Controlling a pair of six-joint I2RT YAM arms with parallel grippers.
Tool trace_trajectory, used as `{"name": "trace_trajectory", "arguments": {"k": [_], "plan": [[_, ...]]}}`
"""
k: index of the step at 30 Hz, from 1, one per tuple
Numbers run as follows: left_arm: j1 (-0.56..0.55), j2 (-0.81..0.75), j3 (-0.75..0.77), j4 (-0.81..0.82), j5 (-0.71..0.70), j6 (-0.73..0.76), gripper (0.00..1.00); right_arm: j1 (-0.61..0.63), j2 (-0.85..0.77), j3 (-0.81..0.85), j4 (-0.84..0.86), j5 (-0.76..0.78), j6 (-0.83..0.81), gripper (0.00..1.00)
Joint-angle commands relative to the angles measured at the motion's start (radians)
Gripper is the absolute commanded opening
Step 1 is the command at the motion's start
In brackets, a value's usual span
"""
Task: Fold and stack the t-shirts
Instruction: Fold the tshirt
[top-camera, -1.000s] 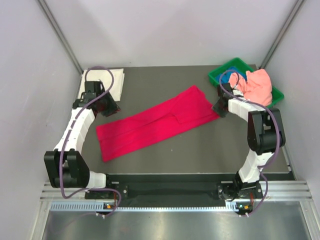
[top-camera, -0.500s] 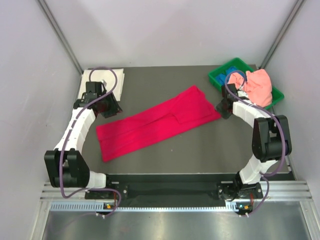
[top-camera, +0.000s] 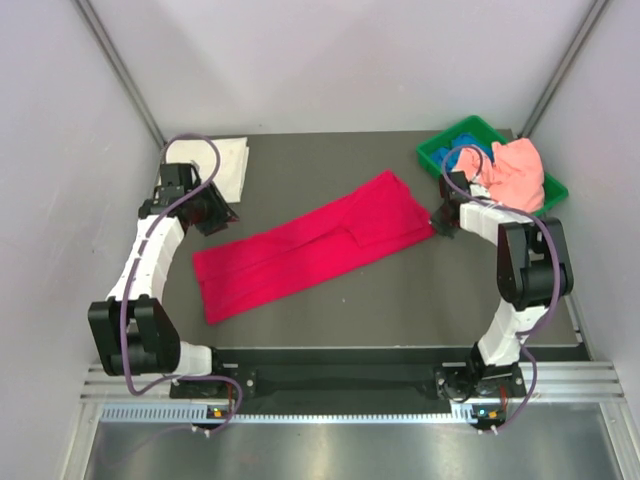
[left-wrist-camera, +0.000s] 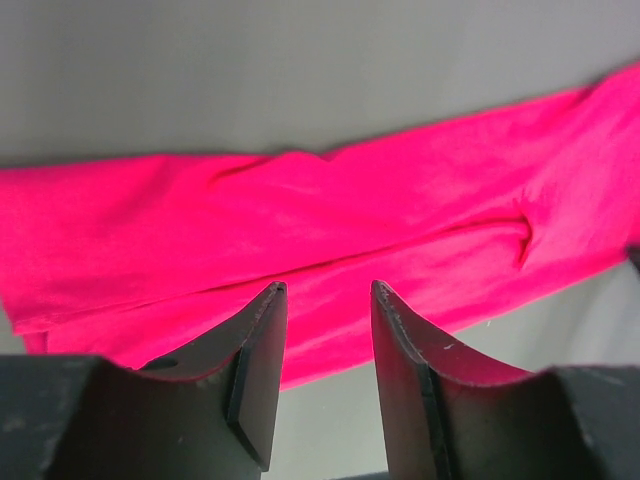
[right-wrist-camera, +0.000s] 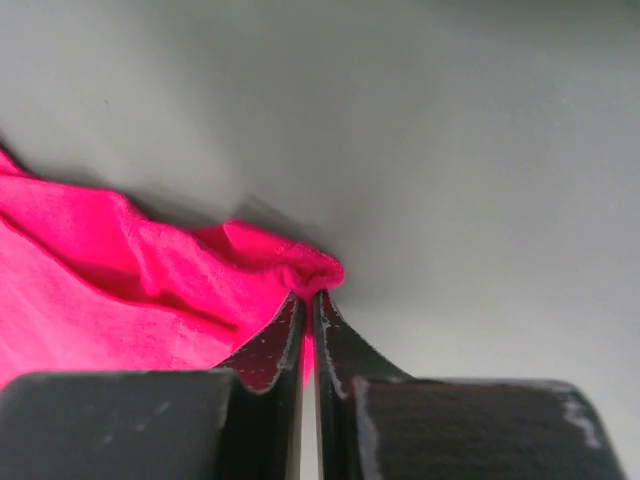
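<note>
The crimson-red t-shirt (top-camera: 320, 245) lies as a long band slanting across the middle of the table. My right gripper (top-camera: 438, 221) is shut on its far-right corner, and the right wrist view shows the cloth (right-wrist-camera: 150, 280) bunched at the pinching tips (right-wrist-camera: 308, 293). My left gripper (top-camera: 212, 212) hovers open just past the shirt's left end. Its fingers (left-wrist-camera: 262, 350) stand apart with nothing between them and the red cloth (left-wrist-camera: 330, 215) beyond. A white folded t-shirt (top-camera: 233, 160) sits at the back left. The salmon-pink t-shirt (top-camera: 516, 170) and the blue one (top-camera: 464, 156) lie in the bin.
The green plastic bin (top-camera: 440, 150) stands at the back right corner, close behind my right arm. Grey walls close in the table on the left, the back and the right. Dark bare tabletop (top-camera: 400, 300) runs in front of the red shirt.
My right gripper has closed onto the red shirt's right corner. My left arm has drawn slightly back and to the left, still open.
</note>
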Motion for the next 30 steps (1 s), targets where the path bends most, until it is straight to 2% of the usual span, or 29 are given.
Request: {"name": "trace_trajectory", "arguments": {"k": [1,4,7,9,11,14,18,24,30], "plan": [[0.039,-0.055,-0.005,0.04,-0.021,-0.061,0.45,-0.029,0.066,0.021,0.044,0.048,-0.061,0.0],[0.047,-0.074,-0.002,0.065,-0.031,-0.061,0.45,-0.047,0.094,0.066,0.064,0.049,-0.104,0.0],[0.048,-0.051,0.009,0.097,-0.021,-0.017,0.45,-0.07,0.142,0.128,0.073,-0.019,-0.144,0.0],[0.044,-0.017,0.018,0.123,0.072,0.008,0.46,-0.078,0.186,0.202,0.046,-0.049,-0.158,0.0],[0.036,0.061,0.044,0.101,0.103,0.028,0.43,-0.076,0.224,0.248,0.047,-0.078,-0.172,0.0],[0.032,0.121,0.089,0.042,0.044,0.013,0.42,-0.072,0.281,0.325,0.061,-0.156,-0.19,0.0],[0.036,0.107,0.025,0.091,-0.042,-0.043,0.43,-0.052,0.352,0.432,0.064,-0.188,-0.213,0.0],[0.077,0.121,-0.06,0.165,-0.033,-0.135,0.44,-0.027,0.497,0.622,0.06,-0.25,-0.221,0.0],[0.093,0.118,-0.098,0.174,-0.119,-0.164,0.44,-0.01,0.637,0.811,0.067,-0.306,-0.201,0.0]]}}
